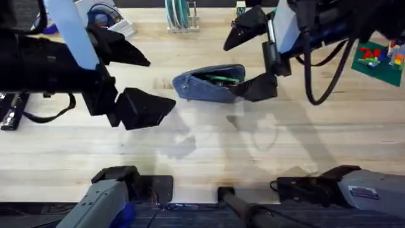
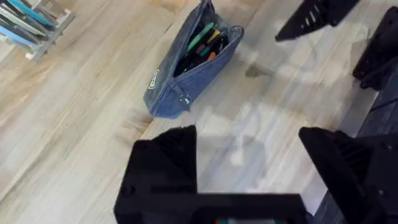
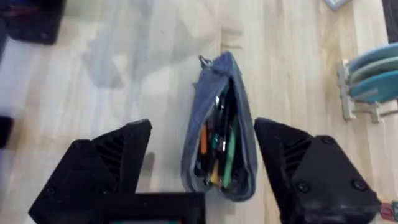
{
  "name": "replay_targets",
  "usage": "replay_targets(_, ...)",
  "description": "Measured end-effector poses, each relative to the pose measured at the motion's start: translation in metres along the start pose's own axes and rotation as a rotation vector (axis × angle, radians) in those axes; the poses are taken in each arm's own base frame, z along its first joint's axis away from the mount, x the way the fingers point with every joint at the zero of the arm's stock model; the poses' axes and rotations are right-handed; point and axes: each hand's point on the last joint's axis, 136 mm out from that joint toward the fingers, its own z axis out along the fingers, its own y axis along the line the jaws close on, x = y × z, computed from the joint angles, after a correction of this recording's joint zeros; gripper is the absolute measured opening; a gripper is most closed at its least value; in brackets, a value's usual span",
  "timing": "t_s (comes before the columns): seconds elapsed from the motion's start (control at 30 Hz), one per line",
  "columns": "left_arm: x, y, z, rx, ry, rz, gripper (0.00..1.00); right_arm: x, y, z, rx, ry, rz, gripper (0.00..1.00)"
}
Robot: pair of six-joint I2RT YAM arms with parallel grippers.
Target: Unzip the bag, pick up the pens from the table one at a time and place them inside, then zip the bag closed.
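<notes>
Already the bag [image 3: 219, 134] lay unzipped, pens [image 3: 217, 146] inside. My right gripper [image 3: 202, 158] was moving well above it, spread wide, empty. My left gripper [image 2: 249, 171] hung open, clear.

Nothing can be read: the bag [image 2: 186, 68] carries a small pale label near its lower end, perhaps lettered, but illegible.
</notes>
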Motion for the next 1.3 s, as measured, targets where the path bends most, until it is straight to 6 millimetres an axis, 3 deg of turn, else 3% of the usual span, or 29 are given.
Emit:
replay_targets(0.1, 0.000, 0.000, 0.000, 0.000, 0.000, 0.000, 0.995, -0.010, 0.001, 0.004, 0.001, -0.018, 0.024, 0.997)
replay_targets(0.13, 0.000, 0.000, 0.000, 0.000, 0.000, 0.000, 0.995, -0.016, -0.005, 0.006, 0.019, -0.036, 0.141, 0.997)
replay_targets(0.33, 0.000, 0.000, 0.000, 0.000, 0.000, 0.000, 0.996, -0.016, -0.005, 0.006, 0.018, -0.038, 0.259, 0.998)
replay_targets(1.3, 0.000, 0.000, 0.000, -0.001, 0.000, 0.000, 0.995, -0.016, -0.005, 0.006, 0.016, -0.039, 0.361, 0.997)
